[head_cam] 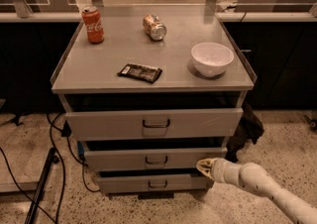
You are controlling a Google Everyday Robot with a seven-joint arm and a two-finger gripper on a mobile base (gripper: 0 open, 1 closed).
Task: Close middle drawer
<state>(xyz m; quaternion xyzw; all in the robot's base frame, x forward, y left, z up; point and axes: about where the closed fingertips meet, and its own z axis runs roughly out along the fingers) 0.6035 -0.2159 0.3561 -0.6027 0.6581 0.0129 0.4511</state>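
The middle drawer [153, 159] is a wide grey metal drawer with a low flat front and a small dark loop handle at its centre. It sticks out a little from the cabinet, less than the top drawer [154, 123] above it. My gripper [203, 165] comes in from the lower right on a white arm. Its tip is against the right end of the middle drawer's front panel. The bottom drawer [156, 183] sits just below, also slightly out.
On the cabinet top [104, 64] stand a red soda can [93, 25], a tipped can [154, 27], a white bowl [212, 58] and a dark snack packet [140, 72]. Black cables [54, 168] lie on the floor at left. A dark cloth [245, 131] hangs at the cabinet's right side.
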